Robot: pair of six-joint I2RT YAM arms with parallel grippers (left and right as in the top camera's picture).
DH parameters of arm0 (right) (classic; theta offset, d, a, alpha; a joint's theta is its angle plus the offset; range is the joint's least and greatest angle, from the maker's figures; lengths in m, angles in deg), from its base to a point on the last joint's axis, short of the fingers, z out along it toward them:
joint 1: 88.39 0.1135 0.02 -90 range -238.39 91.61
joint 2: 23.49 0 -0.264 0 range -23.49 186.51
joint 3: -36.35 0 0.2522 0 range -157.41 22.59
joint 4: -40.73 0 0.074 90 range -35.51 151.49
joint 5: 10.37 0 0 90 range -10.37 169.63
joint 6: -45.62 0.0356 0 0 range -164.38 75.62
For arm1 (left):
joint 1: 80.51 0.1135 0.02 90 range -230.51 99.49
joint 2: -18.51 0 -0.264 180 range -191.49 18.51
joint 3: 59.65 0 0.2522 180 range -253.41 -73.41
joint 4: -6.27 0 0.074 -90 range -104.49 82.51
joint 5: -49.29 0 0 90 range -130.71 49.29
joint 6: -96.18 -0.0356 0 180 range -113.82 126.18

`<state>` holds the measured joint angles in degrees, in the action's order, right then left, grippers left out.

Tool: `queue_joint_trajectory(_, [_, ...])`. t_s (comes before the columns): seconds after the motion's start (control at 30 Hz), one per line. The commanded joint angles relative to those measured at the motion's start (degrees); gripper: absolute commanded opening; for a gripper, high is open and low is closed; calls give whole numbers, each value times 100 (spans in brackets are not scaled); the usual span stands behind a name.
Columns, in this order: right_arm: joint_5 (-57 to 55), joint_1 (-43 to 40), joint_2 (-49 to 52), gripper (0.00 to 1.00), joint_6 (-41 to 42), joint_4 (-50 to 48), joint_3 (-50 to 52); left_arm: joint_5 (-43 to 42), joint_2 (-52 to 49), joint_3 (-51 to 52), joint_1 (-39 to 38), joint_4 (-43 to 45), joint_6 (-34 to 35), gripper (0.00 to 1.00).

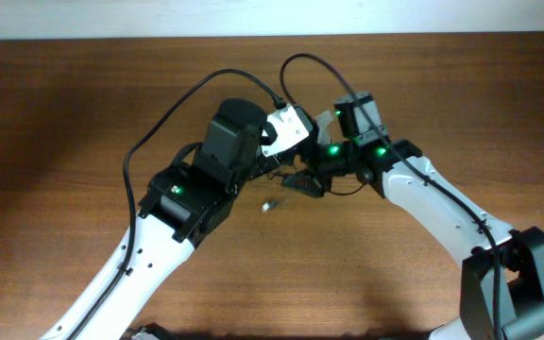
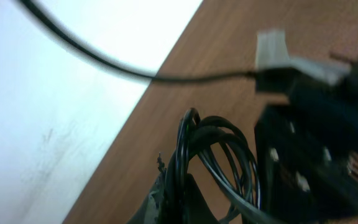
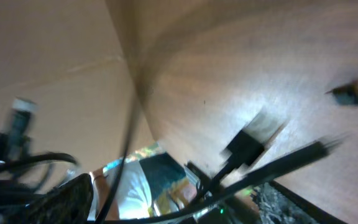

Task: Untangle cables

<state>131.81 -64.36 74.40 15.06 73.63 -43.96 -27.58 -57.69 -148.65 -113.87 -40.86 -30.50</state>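
The left claw [image 2: 166,202] is closed on the cables [image 2: 182,149]. It pinches them at the bottom of the left wrist picture, and black loops stick up out of it. The right claw [image 3: 173,202] is open. Its two fingers [image 3: 67,199] sit wide apart at the bottom of the blurry right wrist picture, and a cord with a black plug [image 3: 247,146] runs across between them.

From above, both claws meet in the middle of the picture, very close together, with the bunch of cables between them. A small plug [image 1: 270,203] hangs in the air just below the bunch.

Here is what I think could go wrong:

- The right claw could close on many cords at once, or on the wrong one. A pull would then make the knot tighter, not looser.
- The left claw holds hard. A strong tug from the other side could yank a plug or stretch a thin cord.
- The arms are so close that they could bump each other.
- The thick arm cords [image 1: 173,109] curl in the upper middle of the overhead picture, near the claws. One of them could catch in the bunch.
- The right claw could also close on nothing, because its view is too blurry to tell where the cord is.
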Motion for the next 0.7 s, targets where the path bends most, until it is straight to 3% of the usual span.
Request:
queue_joint_trajectory(0.0, [142, 118, 33, 70, -39, 313, -13, 682, 133, -94, -24, 254, 50, 0])
queue_joint_trajectory(0.1, [138, 118, 33, 57, -83, 291, -13, 682, 133, -94, -24, 254, 817, 0])
queue_joint_trajectory(0.17, [153, 120, 31, 49, -564, 302, -13, 682, 131, -85, -24, 249, 1687, 0])
queue_joint_trajectory(0.27, [24, 107, 31, 49, -1300, 560, -13, 560, 116, -76, -24, 138, 1958, 0])
queue_joint_trajectory(0.37, [-1554, -57, -66, 55, -2072, 1781, -15, -339, 111, -76, 245, -483, 2479, 0])
queue_joint_trajectory(0.43, [-2277, -468, -479, 59, -2524, 2426, -15, -1961, 111, -76, 855, -658, 2481, 0])
queue_joint_trajectory(0.5, [-2286, -1025, -1034, 59, -2940, 2732, -15, -3211, 109, -70, 1152, -684, 1993, 0])
queue_joint_trajectory(0.6, [-1462, -1825, -2074, 61, -3807, 2942, -15, -4030, 101, -66, 1196, -704, 1421, 0])
queue_joint_trajectory(0.67, [-1244, -1875, -2337, 66, -4433, 2951, -15, -4793, 70, -61, 1196, -708, 1110, 0])
